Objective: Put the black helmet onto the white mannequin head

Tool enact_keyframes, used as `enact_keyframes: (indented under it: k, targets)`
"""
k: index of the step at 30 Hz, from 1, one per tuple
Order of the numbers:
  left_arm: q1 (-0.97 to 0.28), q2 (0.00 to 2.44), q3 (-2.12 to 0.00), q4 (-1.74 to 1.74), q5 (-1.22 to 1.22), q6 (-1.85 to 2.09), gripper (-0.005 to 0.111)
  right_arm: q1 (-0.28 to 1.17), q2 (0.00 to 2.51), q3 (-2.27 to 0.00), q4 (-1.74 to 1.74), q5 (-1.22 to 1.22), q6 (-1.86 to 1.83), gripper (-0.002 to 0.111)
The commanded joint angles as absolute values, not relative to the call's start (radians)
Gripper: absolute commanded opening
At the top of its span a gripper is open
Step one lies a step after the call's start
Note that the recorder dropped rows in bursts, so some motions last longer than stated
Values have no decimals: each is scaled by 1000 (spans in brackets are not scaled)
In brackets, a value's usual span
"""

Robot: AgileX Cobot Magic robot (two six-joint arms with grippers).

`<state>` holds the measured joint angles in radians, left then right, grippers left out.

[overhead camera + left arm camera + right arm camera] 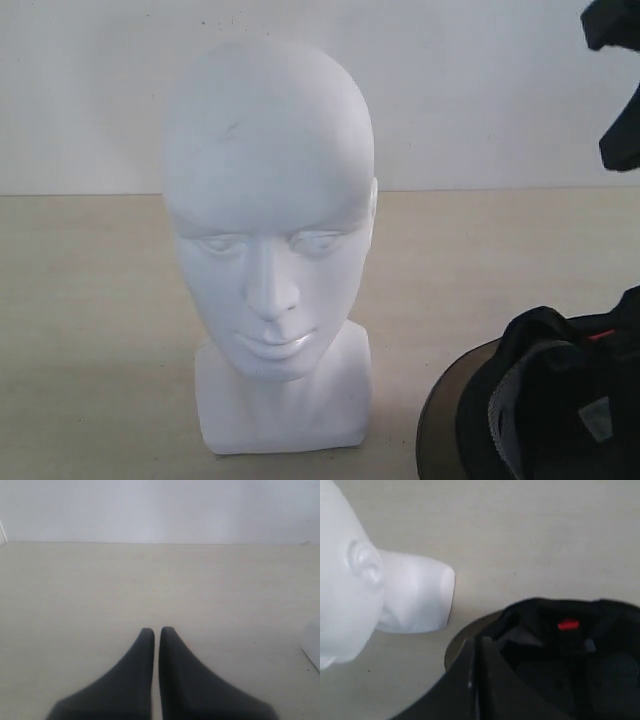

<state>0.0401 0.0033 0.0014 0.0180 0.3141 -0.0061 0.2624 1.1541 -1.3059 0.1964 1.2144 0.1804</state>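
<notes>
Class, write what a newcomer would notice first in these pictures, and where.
The glossy white mannequin head dominates, standing upright in the middle of the table, facing the exterior camera, its crown bare. To its side, at that view's lower right and apart from it, the black helmet lies with its padded inside showing.

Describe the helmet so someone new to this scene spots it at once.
On the beige table, a white mannequin head stands upright mid-scene. To the right of its base in the exterior view lies the black helmet, opening upward. Unlike the glossy white head, it is matte black, with a brown tinted visor and a small red tab inside its padding.
</notes>
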Motion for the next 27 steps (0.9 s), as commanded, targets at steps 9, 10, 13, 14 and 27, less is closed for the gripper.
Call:
enact_keyframes:
  k: [9, 10, 13, 14, 27]
  targets:
    - [37, 0, 0, 15, 312, -12, 4, 369, 1096, -939, -81, 1221, 412, 0]
    - [37, 0, 0, 15, 312, -12, 4, 369, 1105, -923, -119, 1221, 436, 0]
    - [37, 0, 0, 15, 312, -12, 4, 369, 1109, -903, -214, 1221, 474, 0]
    - [37, 0, 0, 15, 312, -12, 4, 369, 1109, -902, -241, 1221, 478, 0]
    - [37, 0, 0, 15, 312, -12, 4, 128, 1372, -897, -393, 1191, 373, 0]
